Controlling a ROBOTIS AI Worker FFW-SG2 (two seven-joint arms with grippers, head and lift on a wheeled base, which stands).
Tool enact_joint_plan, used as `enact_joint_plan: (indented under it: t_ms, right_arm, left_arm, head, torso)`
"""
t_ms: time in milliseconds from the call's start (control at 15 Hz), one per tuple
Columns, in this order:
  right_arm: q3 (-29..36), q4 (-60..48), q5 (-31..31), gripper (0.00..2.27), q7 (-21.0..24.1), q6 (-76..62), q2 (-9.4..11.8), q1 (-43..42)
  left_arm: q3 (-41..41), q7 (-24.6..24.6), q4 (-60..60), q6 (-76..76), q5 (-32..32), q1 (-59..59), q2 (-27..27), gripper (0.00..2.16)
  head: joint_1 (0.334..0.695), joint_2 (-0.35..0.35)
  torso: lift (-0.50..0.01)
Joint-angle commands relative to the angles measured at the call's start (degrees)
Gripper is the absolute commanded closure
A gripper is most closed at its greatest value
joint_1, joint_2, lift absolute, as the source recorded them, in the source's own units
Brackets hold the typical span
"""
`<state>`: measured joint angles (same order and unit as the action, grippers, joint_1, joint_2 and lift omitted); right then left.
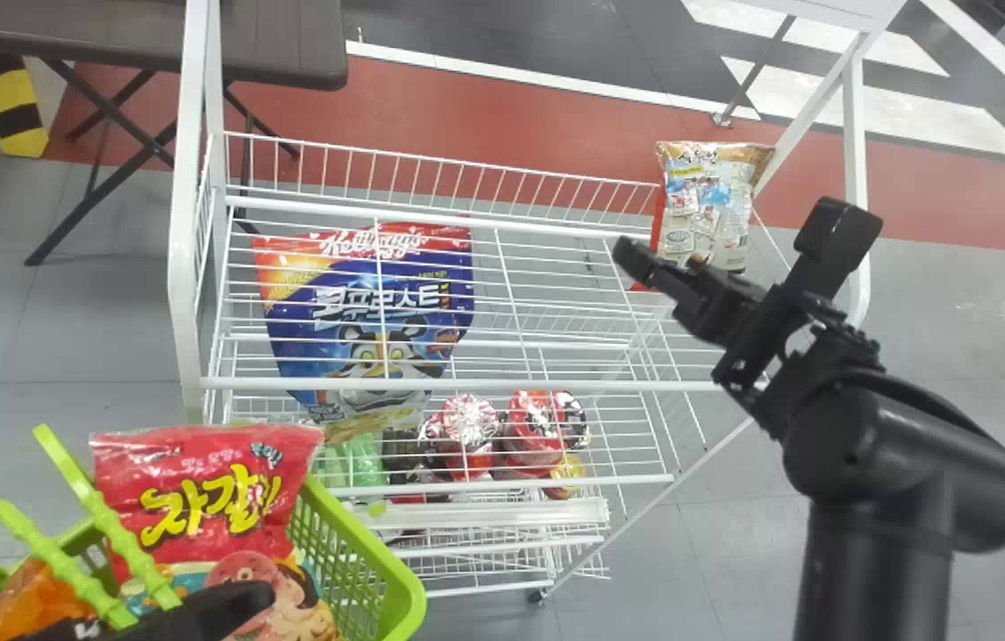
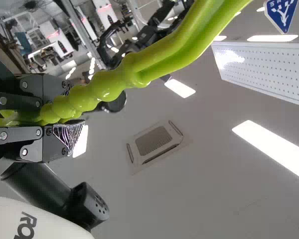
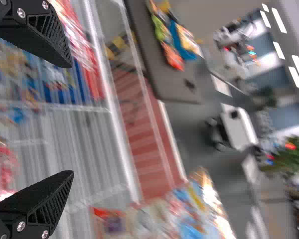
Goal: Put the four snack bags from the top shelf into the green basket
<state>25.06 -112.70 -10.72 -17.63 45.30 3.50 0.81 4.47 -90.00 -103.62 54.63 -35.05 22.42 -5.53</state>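
Observation:
My right gripper [image 1: 733, 242] is open over the right part of the white rack, just right of and below a snack bag [image 1: 705, 203] standing at the top shelf's right end. In the right wrist view, nothing is between the fingers of my right gripper [image 3: 69, 119]; the snack bag [image 3: 162, 221] is beyond them. A blue bag [image 1: 368, 312] shows behind rack wires. The green basket [image 1: 355, 556] holds a red bag [image 1: 199, 494], an orange bag [image 1: 44, 601] and one with cartoon faces [image 1: 275, 601]. My left gripper [image 1: 208, 610] is shut on its handle [image 2: 84, 97]; the left wrist view shows this left gripper [image 2: 45, 117] too.
The white rack's front rail [image 1: 555, 385] and left post [image 1: 186, 223] stand between basket and shelf. Round red packs [image 1: 542, 427] lie on a lower level. Behind the rack at the left is a dark folding table [image 1: 271, 44].

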Motion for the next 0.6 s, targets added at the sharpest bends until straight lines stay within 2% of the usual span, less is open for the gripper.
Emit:
enact_joint_plan:
  t_ms: [0, 200, 533]
  right_arm:
    - [-0.45, 10.75, 8.00, 0.04, 1.02, -9.30, 0.72, -5.65]
    - [-0.45, 19.10, 12.13, 0.04, 3.48, -11.24, 2.83, -10.31]
    - [-1.86, 32.28, 20.39, 0.05, 3.92, -14.93, 3.18, -18.04]
  left_arm:
    - [0.71, -0.57, 0.08, 0.00, -0.01, 0.34, -0.01, 2.15]
    - [1.86, -0.57, 0.61, 0.00, -0.10, 0.69, -0.01, 2.15]
    - [2.30, -0.57, 1.75, 0.00, -0.10, 0.78, -0.01, 2.15]
  head:
    - [0.695, -0.350]
    - [0.695, -0.350]
    - [0.695, -0.350]
  torso:
    - [0.000]
    - [0.000]
    - [0.000]
